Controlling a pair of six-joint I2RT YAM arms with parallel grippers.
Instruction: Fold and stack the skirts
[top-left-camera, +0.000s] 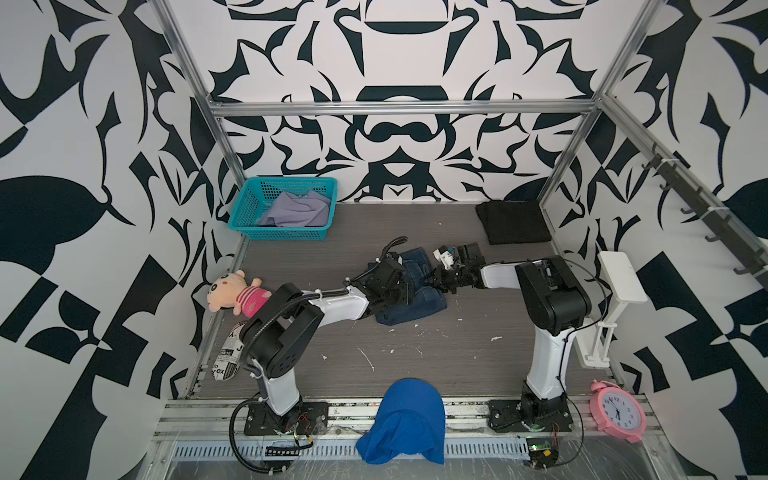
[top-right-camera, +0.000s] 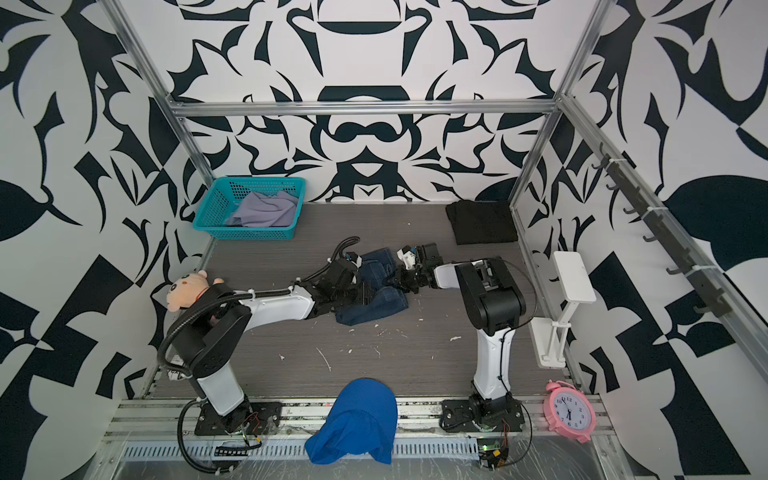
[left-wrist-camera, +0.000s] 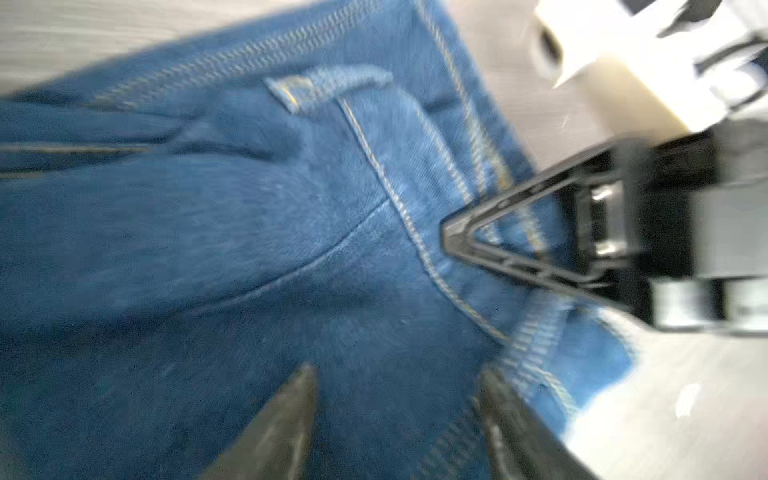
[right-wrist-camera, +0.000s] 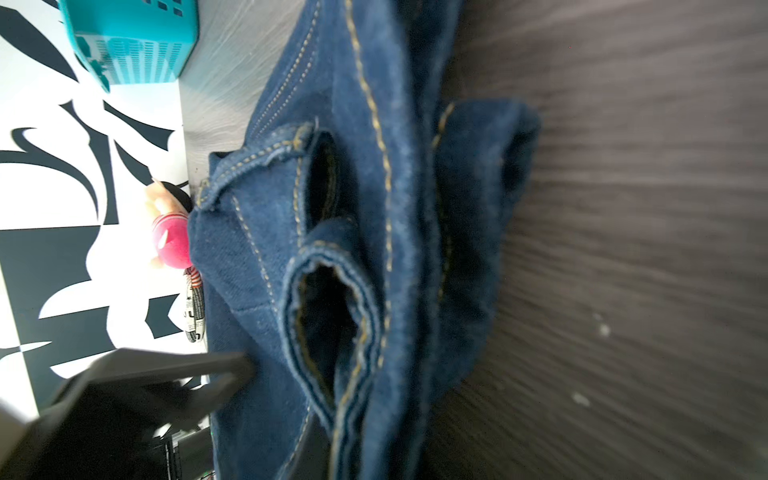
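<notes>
Three skirts lie apart on the grey wood-grain tabletop (top-left-camera: 457, 361). At the left wall, a peach plush toy (top-left-camera: 232, 291) lies beside a newsprint-patterned pouch (top-left-camera: 226, 357), which is partly hidden by the left arm's elbow. In the far left corner, a teal lattice basket (top-left-camera: 282, 235) holds the lavender-grey skirt (top-left-camera: 297, 212), crumpled. At centre, the denim skirt (top-left-camera: 415, 303), dark blue with yellow stitched seams, is bunched in thick folds between both grippers. The left gripper (left-wrist-camera: 397, 371) is over it, fingers spread apart, nothing pinched. The right gripper (right-wrist-camera: 278, 399) has its jaws closed on a folded denim edge. A bright blue mesh cap lies over the front rail. In the far right corner, the black skirt (top-left-camera: 513, 222) is folded into a flat rectangle, well apart from the denim. A white stand (top-left-camera: 619, 282) and a pink alarm clock (top-left-camera: 619, 413) occupy the right edge
</notes>
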